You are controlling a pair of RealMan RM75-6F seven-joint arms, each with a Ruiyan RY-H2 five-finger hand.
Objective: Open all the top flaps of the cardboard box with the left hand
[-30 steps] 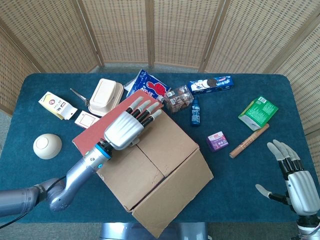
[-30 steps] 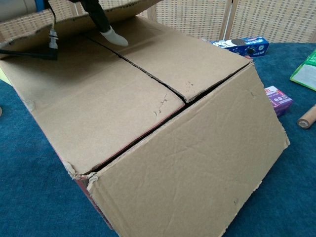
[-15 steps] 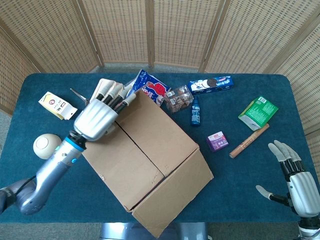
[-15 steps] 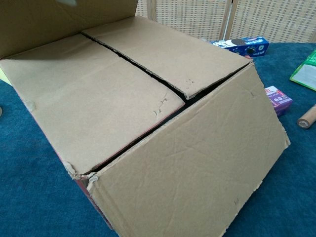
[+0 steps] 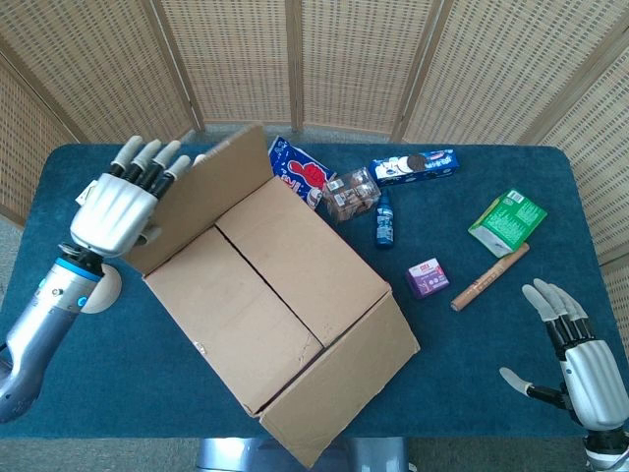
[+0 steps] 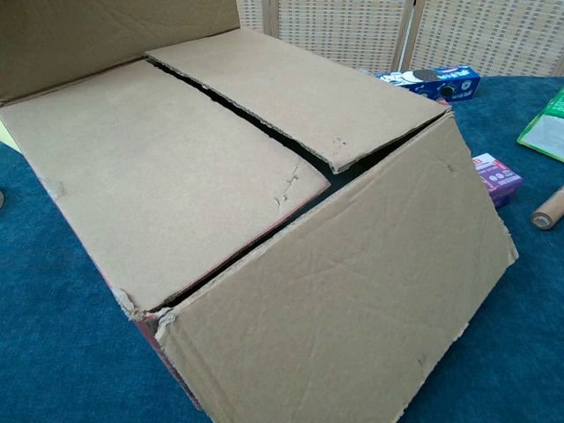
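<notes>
A brown cardboard box [image 5: 280, 305] sits in the middle of the blue table and fills the chest view [image 6: 264, 220]. Its far-left outer flap [image 5: 197, 202] stands raised, and the near outer flap [image 5: 344, 379] hangs folded outward. Two inner flaps [image 6: 176, 176] lie flat across the top with a dark seam between them. My left hand [image 5: 123, 202] hovers at the left, beside the raised flap, fingers spread and holding nothing. My right hand [image 5: 580, 359] hovers open at the table's front right corner. Neither hand shows in the chest view.
Behind the box lie a blue snack bag [image 5: 300, 172], a small clear pack [image 5: 352, 194], a cookie box [image 5: 415, 165] and a blue bottle [image 5: 384, 221]. To the right are a purple box [image 5: 427, 277], a wooden stick [image 5: 489, 276] and a green packet [image 5: 507, 221]. A white upturned bowl lies behind my left forearm.
My left hand swept from on top of the box out to the far left, lifting the far-left outer flap upright. The right hand stayed put.
</notes>
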